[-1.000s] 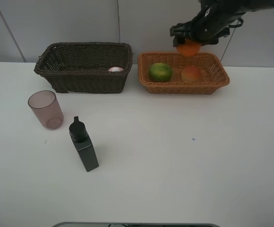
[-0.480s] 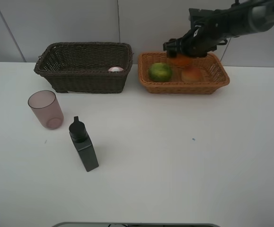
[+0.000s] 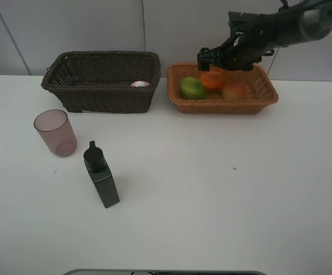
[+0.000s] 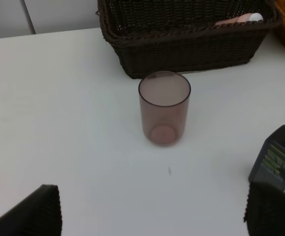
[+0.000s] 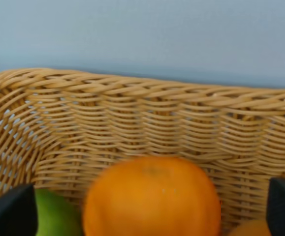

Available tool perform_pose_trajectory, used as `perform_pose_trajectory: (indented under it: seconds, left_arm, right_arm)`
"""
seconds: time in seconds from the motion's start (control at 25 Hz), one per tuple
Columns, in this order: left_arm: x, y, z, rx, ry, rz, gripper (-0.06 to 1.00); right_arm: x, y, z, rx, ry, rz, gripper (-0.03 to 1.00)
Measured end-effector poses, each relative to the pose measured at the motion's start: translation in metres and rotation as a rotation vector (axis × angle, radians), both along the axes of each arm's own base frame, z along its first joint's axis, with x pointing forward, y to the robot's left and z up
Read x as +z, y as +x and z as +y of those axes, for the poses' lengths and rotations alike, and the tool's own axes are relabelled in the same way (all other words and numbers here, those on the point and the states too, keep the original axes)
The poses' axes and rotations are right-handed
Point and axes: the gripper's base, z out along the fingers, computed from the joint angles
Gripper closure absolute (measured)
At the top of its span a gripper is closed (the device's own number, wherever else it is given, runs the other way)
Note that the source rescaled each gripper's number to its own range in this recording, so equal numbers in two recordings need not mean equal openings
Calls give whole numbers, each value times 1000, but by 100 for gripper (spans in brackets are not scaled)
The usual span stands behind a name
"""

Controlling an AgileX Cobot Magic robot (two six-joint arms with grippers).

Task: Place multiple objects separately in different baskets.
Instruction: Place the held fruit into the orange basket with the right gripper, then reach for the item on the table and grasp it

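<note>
The orange (image 3: pixel 211 80) lies in the light tan basket (image 3: pixel 266 100), between the green fruit (image 3: pixel 191 87) and the peach (image 3: pixel 233 90). My right gripper (image 3: pixel 215 59) hangs open just above the orange. In the right wrist view the orange (image 5: pixel 152 199) is free between wide-apart fingertips (image 5: pixel 9 212). The dark brown basket (image 3: pixel 100 94) holds the pink bottle (image 3: pixel 140 84). The pinkish cup (image 3: pixel 55 133) and the black bottle (image 3: pixel 101 175) stand on the table. My left gripper (image 4: pixel 149 216) is open, short of the cup (image 4: pixel 164 108).
The white table (image 3: pixel 223 189) reaches a grey wall right behind both baskets. In the left wrist view the black bottle (image 4: pixel 280 167) stands close beside one finger, and the dark basket (image 4: pixel 191 44) lies beyond the cup.
My right gripper came down over the tan basket with the orange and opened. The orange now rests in the basket between the other two fruits. The left side has not moved.
</note>
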Motion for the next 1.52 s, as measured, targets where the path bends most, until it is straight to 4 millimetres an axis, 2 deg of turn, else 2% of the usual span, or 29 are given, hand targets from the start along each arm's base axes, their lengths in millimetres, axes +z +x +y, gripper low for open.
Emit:
perform_pose_trajectory:
  seconds: [0.16, 0.28, 0.48, 0.56, 0.68, 0.84, 0.96, 1.2, 1.52]
  left_arm:
    - [0, 0, 0, 0, 0, 0, -2]
    - [0, 0, 0, 0, 0, 0, -2]
    - [0, 0, 0, 0, 0, 0, -2]
    - [0, 0, 0, 0, 0, 0, -2]
    - [0, 0, 0, 0, 0, 0, -2]
    - [0, 0, 0, 0, 0, 0, -2]
    - [0, 0, 0, 0, 0, 0, -2]
    - [0, 0, 0, 0, 0, 0, -2]
    - [0, 0, 0, 0, 0, 0, -2]
  right_arm:
    - [7, -1, 0, 0, 2, -10, -3]
    - [23, -5, -2, -3, 1, -13, -3]
    - [50, -28, -7, -21, -40, 134, -3]
    - [69, -49, -18, -55, -55, 270, -3]
    - [84, -75, -41, -84, -80, 360, -3]
    - [101, -119, -82, -136, -95, 392, -3]
    - [121, -160, -102, -184, -81, 355, -3]
    - [168, -246, -107, -180, -53, 172, -3]
    - [210, -353, -104, -86, -4, -73, -3]
